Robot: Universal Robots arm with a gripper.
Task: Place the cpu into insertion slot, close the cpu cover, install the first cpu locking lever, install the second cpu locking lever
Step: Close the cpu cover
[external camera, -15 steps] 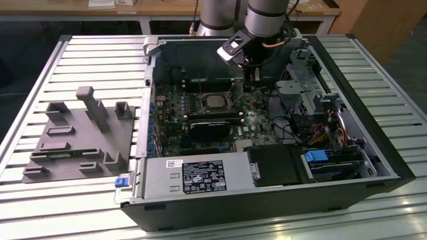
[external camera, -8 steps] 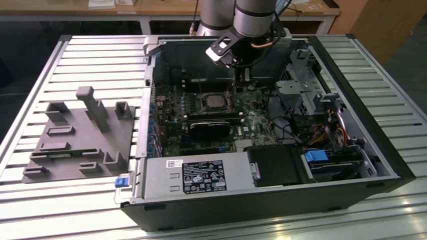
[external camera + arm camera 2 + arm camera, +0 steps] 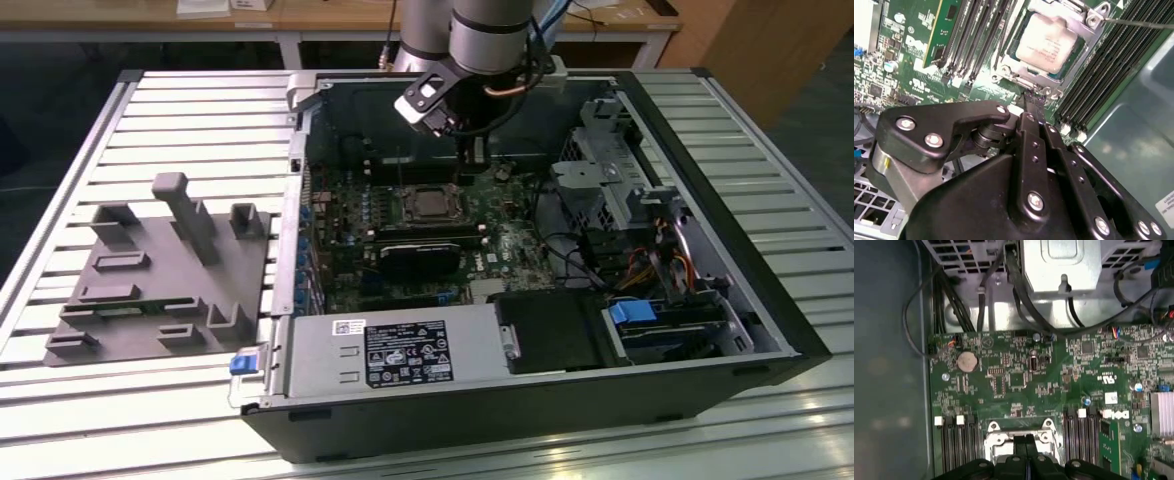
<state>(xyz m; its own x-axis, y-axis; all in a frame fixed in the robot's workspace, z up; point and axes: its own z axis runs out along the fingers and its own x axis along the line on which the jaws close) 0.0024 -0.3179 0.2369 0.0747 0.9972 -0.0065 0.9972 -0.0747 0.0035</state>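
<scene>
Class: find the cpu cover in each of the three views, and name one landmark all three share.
Exterior view: cpu cover, at the motherboard's middle.
Second wrist view: cpu cover framing the cpu.
First wrist view: cpu cover between two banks of memory slots.
Shared landmark: the memory slots beside it.

single grey arm (image 3: pixel 489 30) coming pretty much straight down from up top, wrist (image 3: pixel 430 100) cocked a bit sideways, black gripper (image 3: pixel 1034 98) pointing down, fingers (image 3: pixel 1019 446) squeezed flat together in both wrist views, no gap between them
</scene>
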